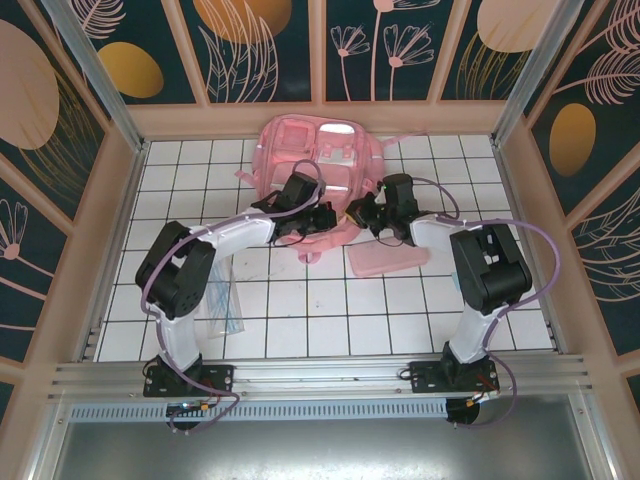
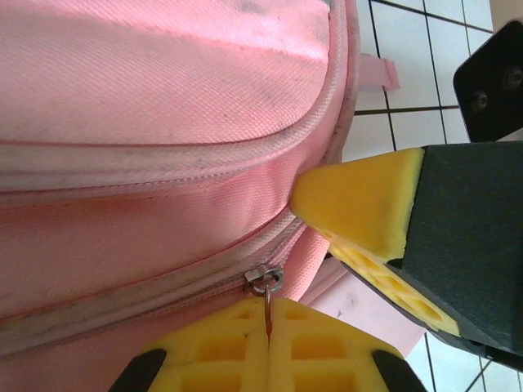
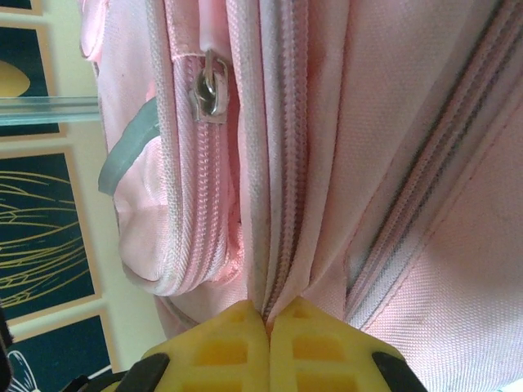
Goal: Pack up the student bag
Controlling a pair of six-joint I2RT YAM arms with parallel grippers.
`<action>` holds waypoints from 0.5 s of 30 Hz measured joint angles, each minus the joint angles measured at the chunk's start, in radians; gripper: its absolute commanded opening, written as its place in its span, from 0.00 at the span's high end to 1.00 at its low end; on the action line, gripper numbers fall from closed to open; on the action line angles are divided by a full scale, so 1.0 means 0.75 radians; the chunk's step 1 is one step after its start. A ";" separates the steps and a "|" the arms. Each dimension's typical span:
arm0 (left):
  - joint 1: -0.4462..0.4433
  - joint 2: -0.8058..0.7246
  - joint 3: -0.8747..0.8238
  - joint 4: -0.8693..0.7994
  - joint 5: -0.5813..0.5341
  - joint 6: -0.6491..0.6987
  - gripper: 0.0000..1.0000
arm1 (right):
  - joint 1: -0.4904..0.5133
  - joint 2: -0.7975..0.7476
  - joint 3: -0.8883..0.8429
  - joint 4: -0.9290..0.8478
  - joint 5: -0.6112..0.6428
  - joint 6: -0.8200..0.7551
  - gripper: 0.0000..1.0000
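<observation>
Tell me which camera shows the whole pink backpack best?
The top external view: nearly all of the pink backpack shows, lying on the tiled table. The left wrist view is a close-up of one zipper; the right wrist view, its seams and a zipper pull.

Work surface (image 1: 300, 300): white square tiles with dark grout lines, bounded by a beige border.

Pencil case (image 1: 388, 260): flat and pink. It lies on the tiles just right of frame centre, with its long side slightly tilted.

Clear plastic item (image 1: 228, 305): transparent with a faint blue marking. It lies flat on the tiles at lower left.

Wall panels (image 1: 265, 45): dark blue with orange discs and pale plant outlines, set in beige frames on 3 sides.

Aluminium rail (image 1: 320, 375): runs across the lower part of the frame. A perforated strip (image 1: 330, 410) lies directly below it.
</observation>
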 measured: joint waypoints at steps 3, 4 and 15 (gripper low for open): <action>0.057 -0.085 -0.073 -0.025 -0.036 0.033 1.00 | -0.002 -0.014 -0.002 0.001 -0.007 -0.016 1.00; 0.096 -0.119 -0.104 -0.039 -0.045 0.051 1.00 | -0.008 -0.022 -0.005 -0.002 -0.007 -0.030 1.00; 0.406 -0.250 -0.196 -0.157 -0.169 0.220 1.00 | -0.057 -0.055 0.005 -0.074 -0.010 -0.162 1.00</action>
